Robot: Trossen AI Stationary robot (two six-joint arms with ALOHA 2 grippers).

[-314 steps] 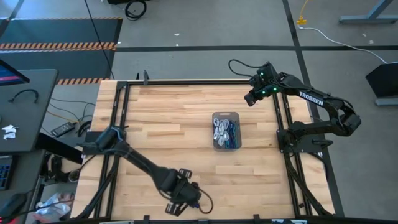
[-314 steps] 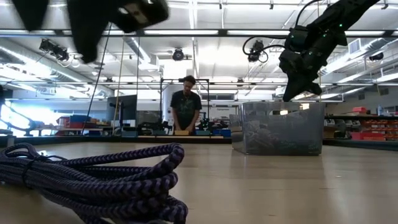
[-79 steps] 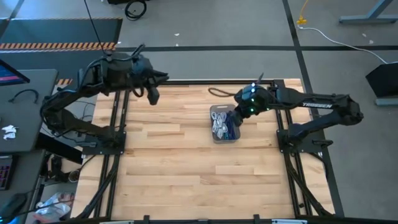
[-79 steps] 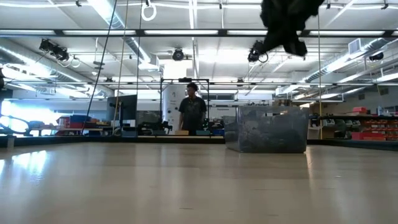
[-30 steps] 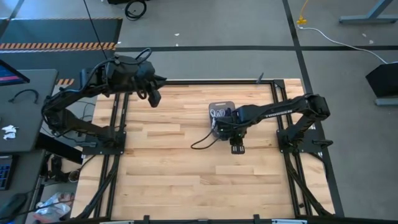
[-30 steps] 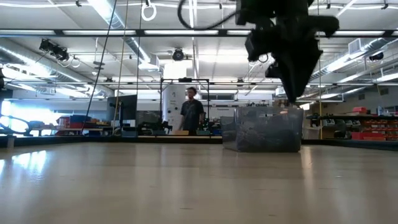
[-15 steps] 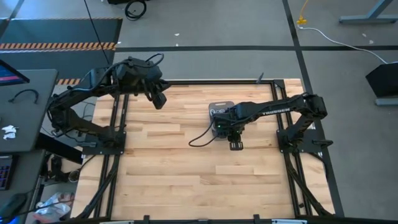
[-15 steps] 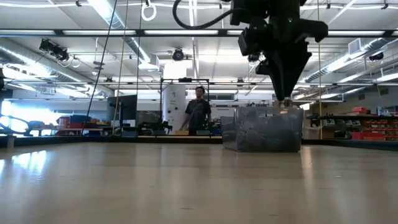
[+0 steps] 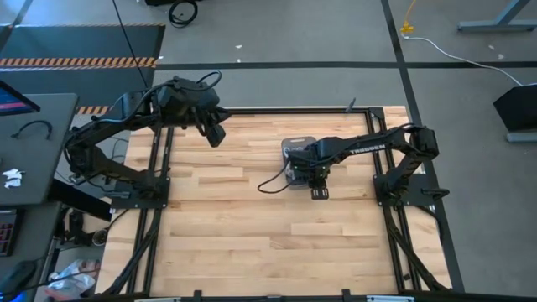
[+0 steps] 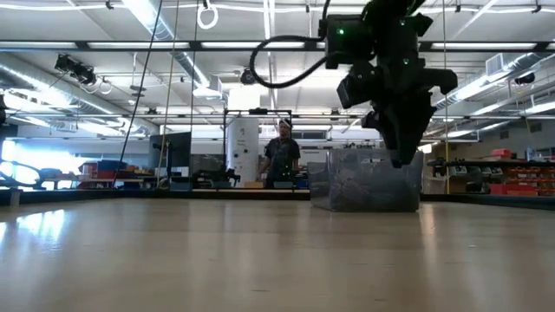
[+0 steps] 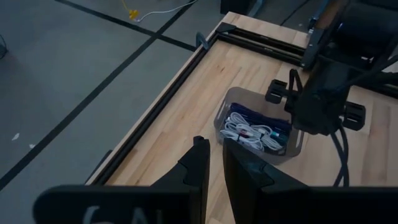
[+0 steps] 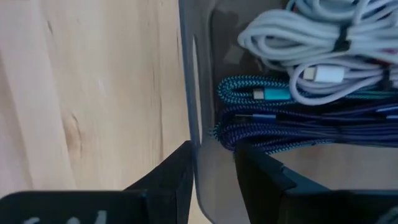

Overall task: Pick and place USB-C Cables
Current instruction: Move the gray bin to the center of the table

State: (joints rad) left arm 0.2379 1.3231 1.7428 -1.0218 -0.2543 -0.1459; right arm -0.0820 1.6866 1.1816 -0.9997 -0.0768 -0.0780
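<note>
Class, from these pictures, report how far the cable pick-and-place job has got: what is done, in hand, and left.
Done: white cables, a teal cable and dark blue-purple cables lie bundled in the grey tray. In hand: nothing; the right gripper is open and empty, straddling the tray's wall. The left gripper waits over the table near its far edge. Left: probably gripping the tray's wall to shift the tray a little, since the cables are already in it.

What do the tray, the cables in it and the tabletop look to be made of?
Tray: grey translucent plastic, probably; wood shows through its wall.
White cables: smooth, glossy rubbery jacket.
Teal cable and dark blue cable: woven fabric braid, patterned.
Tabletop: pale wood strips, butcher-block style, light sheen.
</note>
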